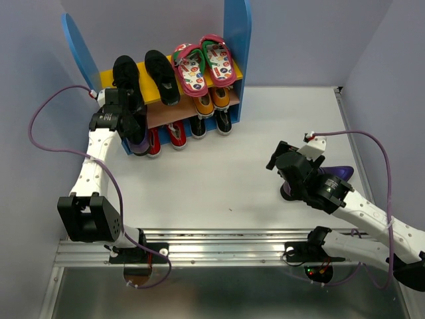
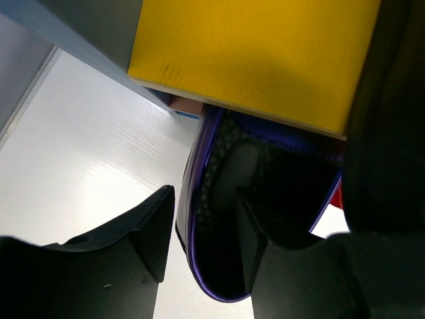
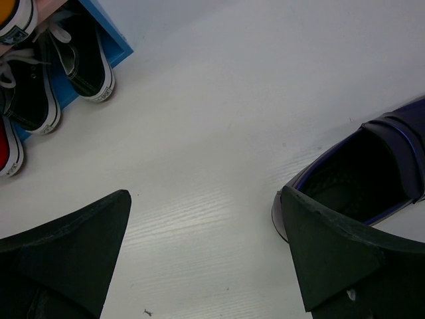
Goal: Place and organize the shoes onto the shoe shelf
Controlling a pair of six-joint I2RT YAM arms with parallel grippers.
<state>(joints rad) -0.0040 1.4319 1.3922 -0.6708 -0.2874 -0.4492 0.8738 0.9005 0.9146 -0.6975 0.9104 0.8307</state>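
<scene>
The shoe shelf (image 1: 237, 40) stands at the back left. Its yellow top board (image 2: 252, 53) carries a pair of black shoes (image 1: 163, 76) and the pink flip-flops (image 1: 202, 63). Orange shoes (image 1: 204, 103) sit on the lower board, with red shoes (image 1: 177, 135) and black-white sneakers (image 1: 224, 121) at the bottom. My left gripper (image 1: 136, 129) (image 2: 204, 193) is open, its fingers straddling the side wall of a dark purple loafer (image 2: 199, 266) at the shelf's left end. My right gripper (image 1: 289, 176) (image 3: 204, 194) is open wide, one finger (image 3: 332, 252) by the heel of the other purple loafer (image 1: 335, 174) (image 3: 372, 173).
White table (image 1: 219, 179), enclosed by pale walls. A metal rail (image 1: 219, 249) runs along the near edge by the arm bases. Purple cables loop beside both arms. The right wrist view shows the sneakers (image 3: 83, 60) and a red shoe (image 3: 6, 149).
</scene>
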